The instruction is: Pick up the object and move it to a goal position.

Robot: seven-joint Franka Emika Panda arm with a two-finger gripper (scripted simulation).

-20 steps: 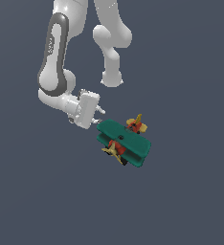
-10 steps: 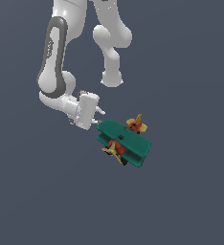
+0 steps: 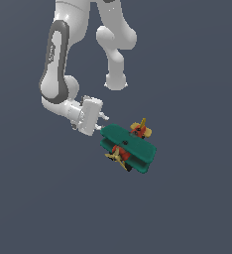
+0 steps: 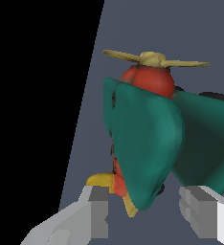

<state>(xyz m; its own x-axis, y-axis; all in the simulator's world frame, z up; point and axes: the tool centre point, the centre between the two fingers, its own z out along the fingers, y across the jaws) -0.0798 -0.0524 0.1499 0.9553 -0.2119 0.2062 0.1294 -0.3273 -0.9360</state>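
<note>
So in the exterior view the white arm (image 3: 58, 74) comes down from the top edge, bends around its grey elbow at about 9 o'clock from frame centre, and ends in the gripper (image 3: 104, 124), which points off toward 4 o'clock. Right at the fingertips is the toy biplane (image 3: 129, 147), sitting just past centre toward 5 o'clock. Its two teal-green wings (image 3: 133, 144) run diagonally down toward the exterior view's right, the near wing end close to the gripper. The red-orange body (image 3: 142, 131) pokes out at the plane's 1 o'clock side, and a yellow part (image 3: 117, 156) sticks out at its 7 o'clock side. Nothing but flat grey shows around the plane, so I can't tell whether it's resting on anything.

The wrist view is way closer: two pale fingers (image 4: 97, 210) sit either side of the wing end, one clear of the orange body, the other with a slim gap showing. The yellow propeller (image 4: 152, 59) is at the far end. So it doesn't look gripped yet, fingers wide open around the plane's wing end.
</note>
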